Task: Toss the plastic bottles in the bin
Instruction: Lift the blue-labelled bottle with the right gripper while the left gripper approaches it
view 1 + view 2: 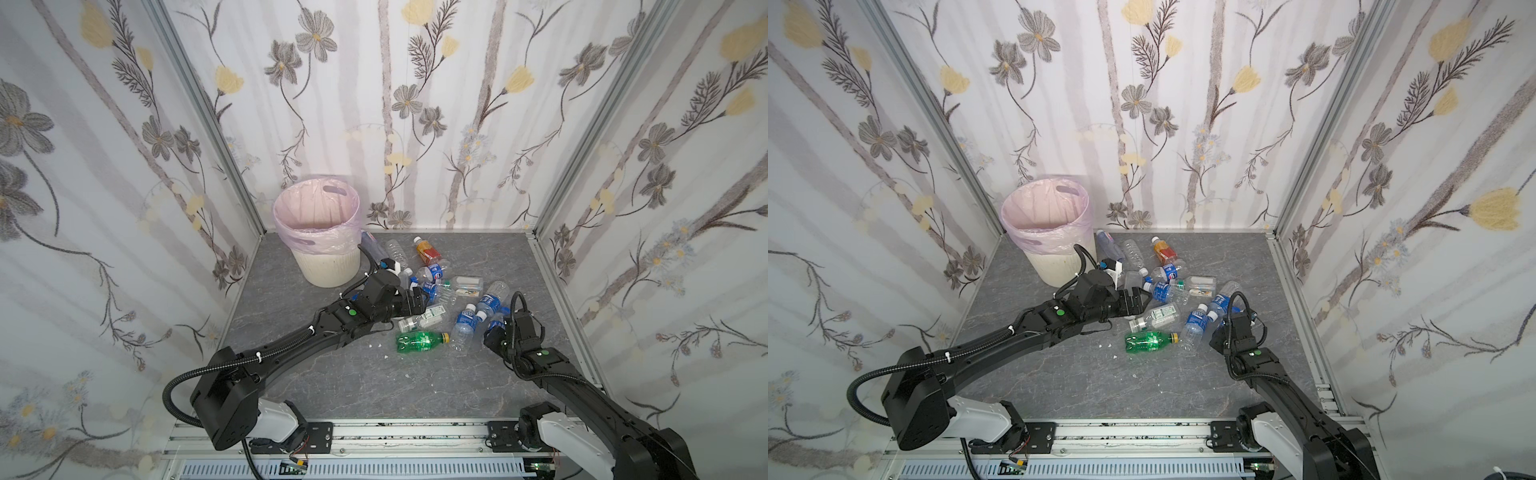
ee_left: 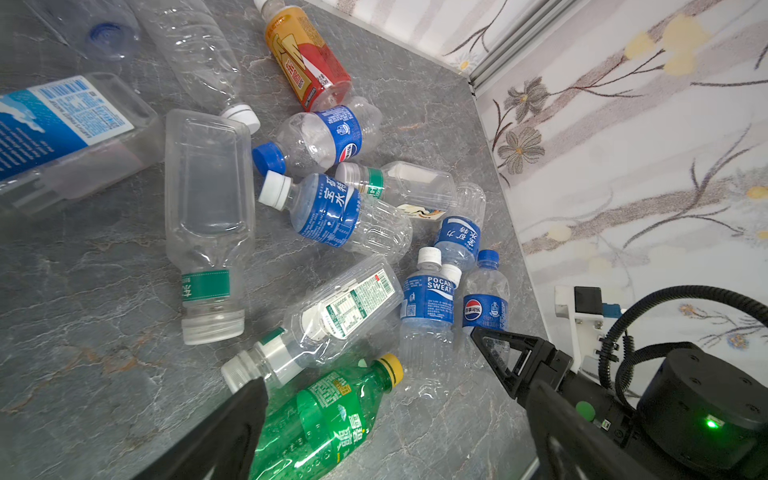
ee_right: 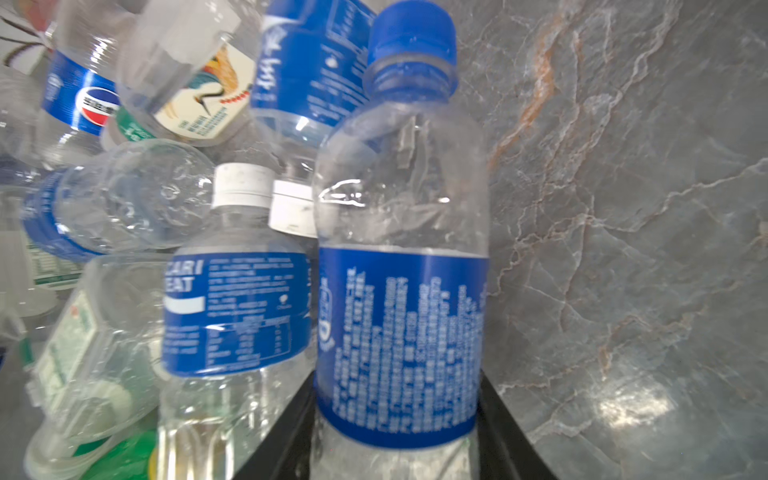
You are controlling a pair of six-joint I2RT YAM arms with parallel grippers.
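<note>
All the plastic bottles [image 1: 432, 286] you can see lie loose on the grey tabletop [image 1: 374, 382], in a tangle spread from the middle toward the back wall. The bin [image 1: 328, 272] stands in the back left corner, just beside the nearest bottles. Its pink liner is folded over the rim so the mouth gapes. No bottle shows in the part of its inside you can see, so I judge the job barely begun.

Your left pincer [image 1: 420, 300] hangs over the left side of the heap with its jaws wide apart and nothing between them, likely poised to choose a bottle. The green bottle [image 2: 328, 411] lies right below it in the left wrist view.

Your right pincer [image 3: 397, 374] works the heap's right edge, where an outlying bottle can be taken without disturbing the rest. In the right wrist view its dark fingers [image 3: 282, 440] press against either side of a blue-capped bottle [image 3: 401, 187], low on the body. That bottle touches a white-capped bottle [image 3: 237, 291], so lift it clear before swinging across to the bin.
</note>
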